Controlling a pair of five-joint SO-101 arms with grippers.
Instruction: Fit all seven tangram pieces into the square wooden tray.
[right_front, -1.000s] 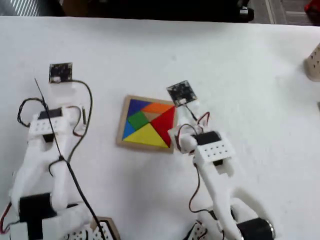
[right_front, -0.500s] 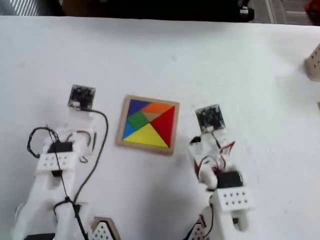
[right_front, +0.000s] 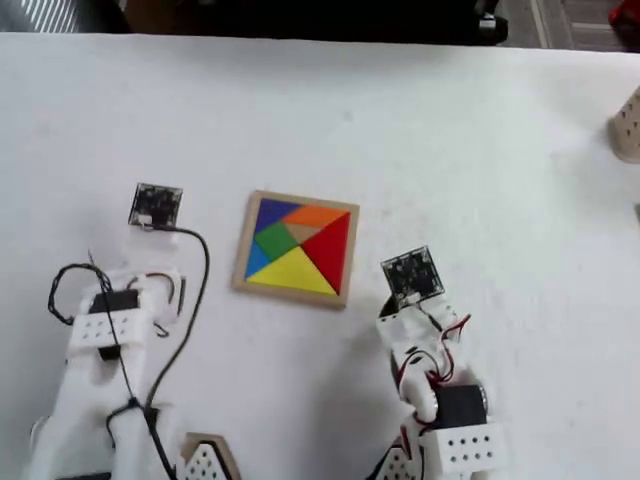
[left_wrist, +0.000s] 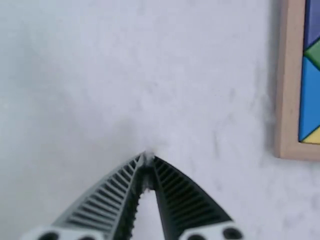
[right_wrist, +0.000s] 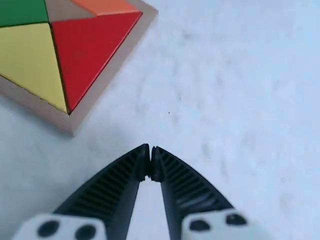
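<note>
The square wooden tray (right_front: 242, 245) lies at the table's middle, holding the tangram pieces flush: yellow (right_front: 290, 271), red (right_front: 328, 243), orange (right_front: 315, 214), green (right_front: 275, 240), blue and purple shapes. My left gripper (left_wrist: 146, 159) is shut with nothing in it, over bare table beside the tray's wooden rim (left_wrist: 290, 80). My right gripper (right_wrist: 150, 149) is shut and empty too, off the tray's corner near the red piece (right_wrist: 85, 47) and yellow piece (right_wrist: 27, 55). From above, the left arm (right_front: 105, 315) sits left of the tray and the right arm (right_front: 430, 350) at its lower right.
White tabletop surrounds the tray with open room on all sides. A pale perforated object (right_front: 626, 125) stands at the far right edge. A wooden block (right_front: 205, 458) peeks in at the bottom edge. Dark cables loop over the left arm.
Both arms have drawn back from the tray toward the near edge of the table. The tray and its pieces have stayed put.
</note>
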